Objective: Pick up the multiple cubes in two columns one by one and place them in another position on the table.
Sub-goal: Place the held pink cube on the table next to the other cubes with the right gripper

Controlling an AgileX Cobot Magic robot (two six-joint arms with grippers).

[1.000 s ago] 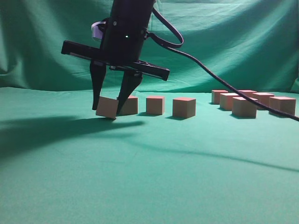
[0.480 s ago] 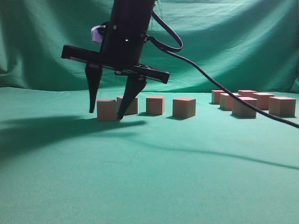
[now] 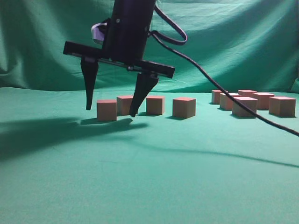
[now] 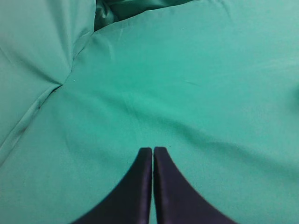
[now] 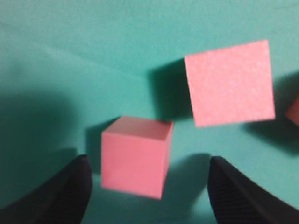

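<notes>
Black arm (image 3: 128, 28), tapered pincer (image 3: 111, 111), looping cable (image 3: 219, 88)

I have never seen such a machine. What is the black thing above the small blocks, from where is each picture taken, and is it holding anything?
The black thing is the robot's right gripper, a claw on an arm with two pointed fingers. The wide picture is from a camera looking along the table, which is covered in green cloth. The other two come from cameras on each arm's wrist, looking down past the fingers.

On the table are small pinkish-red cubes: a row of four at the left and a cluster further right. The right gripper's fingers stand apart on both sides of the nearest cube without touching it; the cube rests on the table, so nothing is held. The left gripper is shut, with only cloth below it.
</notes>
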